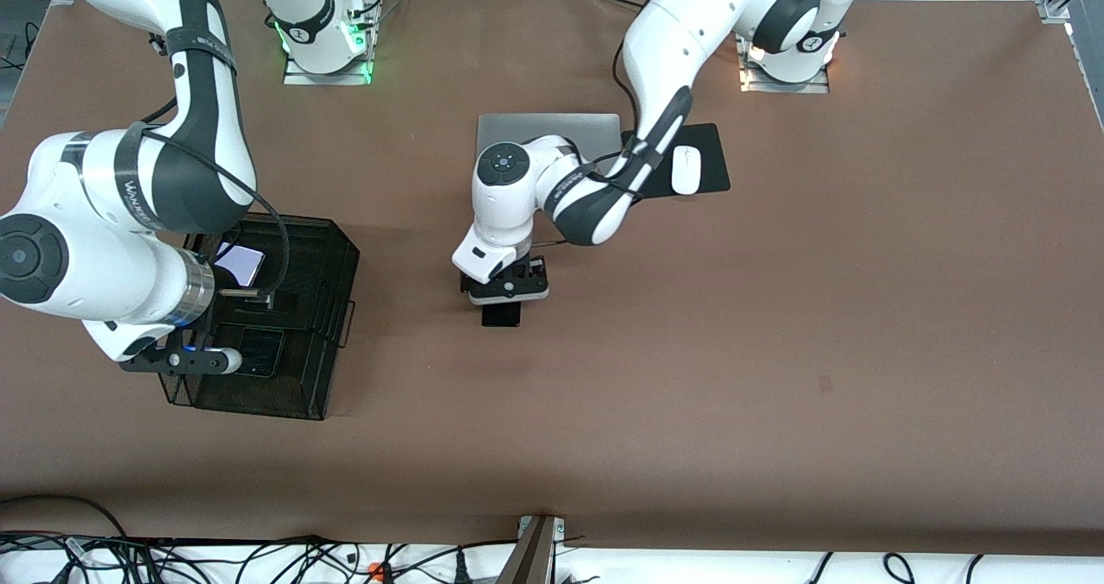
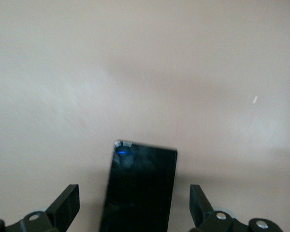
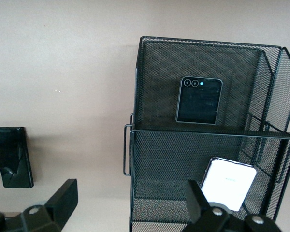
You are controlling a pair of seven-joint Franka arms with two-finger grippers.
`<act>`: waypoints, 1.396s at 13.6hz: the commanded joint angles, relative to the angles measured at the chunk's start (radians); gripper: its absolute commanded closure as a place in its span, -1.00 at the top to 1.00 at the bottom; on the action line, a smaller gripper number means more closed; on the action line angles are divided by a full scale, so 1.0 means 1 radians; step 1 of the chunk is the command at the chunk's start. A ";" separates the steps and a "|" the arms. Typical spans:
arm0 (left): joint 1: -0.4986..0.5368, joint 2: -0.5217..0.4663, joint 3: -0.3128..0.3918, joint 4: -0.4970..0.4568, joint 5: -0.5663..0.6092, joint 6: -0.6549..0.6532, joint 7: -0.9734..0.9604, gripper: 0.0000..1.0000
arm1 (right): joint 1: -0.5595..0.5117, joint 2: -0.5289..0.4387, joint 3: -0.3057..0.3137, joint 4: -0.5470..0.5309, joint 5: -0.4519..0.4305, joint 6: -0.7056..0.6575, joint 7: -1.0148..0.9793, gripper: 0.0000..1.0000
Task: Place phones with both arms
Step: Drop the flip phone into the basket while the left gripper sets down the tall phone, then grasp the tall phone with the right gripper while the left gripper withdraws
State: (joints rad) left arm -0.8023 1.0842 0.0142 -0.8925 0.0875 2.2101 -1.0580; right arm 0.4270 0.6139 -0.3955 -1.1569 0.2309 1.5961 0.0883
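The long black phone (image 1: 501, 315) lies flat on the brown table near its middle. My left gripper (image 1: 505, 294) is right over it, open, and in the left wrist view the phone (image 2: 140, 188) lies between the spread fingers (image 2: 67, 203) without touching them. My right gripper (image 1: 195, 348) hangs open and empty over the black mesh basket (image 1: 332, 260). The pale lilac-white phone (image 1: 239, 262) lies in one compartment of the basket. The small black squarish phone (image 1: 260, 351) lies in a compartment nearer the front camera. The right wrist view shows the basket (image 3: 135, 96), the black squarish phone (image 3: 199, 100), the pale phone (image 3: 229, 182) and the long phone (image 3: 12, 157).
A silver laptop (image 1: 548, 129) lies closed under the left arm, toward the robots' bases. Beside it a white mouse (image 1: 686, 170) rests on a black pad (image 1: 711, 166). The basket has a wire handle (image 3: 127, 150) on its side toward the long phone.
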 commanded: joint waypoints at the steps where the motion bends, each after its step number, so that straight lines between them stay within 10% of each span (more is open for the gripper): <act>1: 0.067 -0.105 -0.005 -0.025 -0.063 -0.100 0.058 1.00 | 0.035 -0.032 0.009 -0.048 -0.008 -0.009 0.040 0.99; 9: 0.441 -0.426 -0.017 -0.391 -0.104 -0.378 0.569 1.00 | 0.372 0.091 0.012 -0.092 0.096 0.348 0.548 0.98; 19: 0.807 -0.720 -0.011 -0.393 -0.098 -0.650 0.977 1.00 | 0.490 0.241 0.029 -0.291 0.111 0.693 0.461 0.98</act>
State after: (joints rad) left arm -0.0153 0.4310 0.0126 -1.2350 0.0037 1.5796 -0.1064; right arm 0.9060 0.8874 -0.3660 -1.4014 0.3250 2.2714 0.5902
